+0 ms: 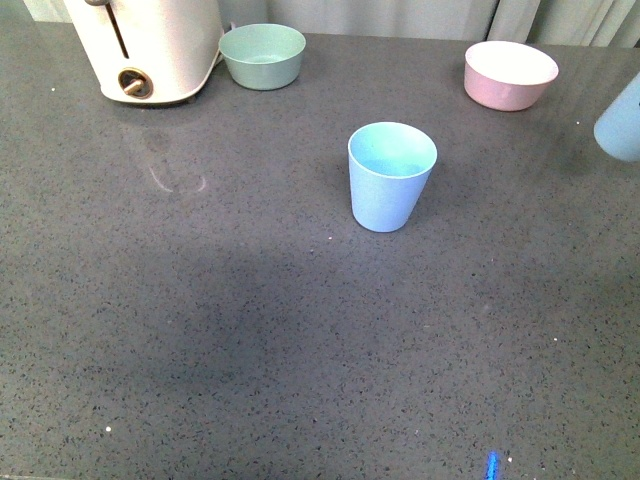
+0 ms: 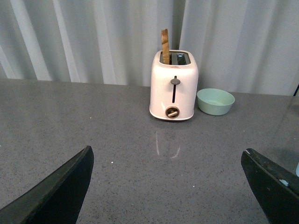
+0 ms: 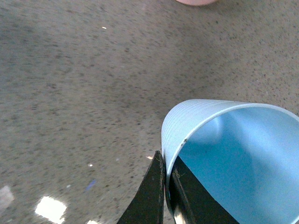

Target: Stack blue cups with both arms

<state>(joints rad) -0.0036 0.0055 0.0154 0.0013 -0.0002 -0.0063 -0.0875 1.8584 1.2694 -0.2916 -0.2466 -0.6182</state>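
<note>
One blue cup [image 1: 390,175] stands upright in the middle of the grey counter. The second blue cup [image 1: 622,122] shows at the right edge of the front view, lifted and cut off by the frame. In the right wrist view my right gripper [image 3: 166,175] is shut on this cup's [image 3: 233,154] rim, one jaw outside the wall and one inside. My left gripper [image 2: 168,161] is open and empty above bare counter; its two black fingers [image 2: 60,191] show at the lower corners. Neither arm shows in the front view.
A white toaster [image 1: 150,45] stands at the back left, with toast in it in the left wrist view [image 2: 173,86]. A low green bowl [image 1: 262,55] sits beside it. A pink bowl [image 1: 510,75] stands at the back right.
</note>
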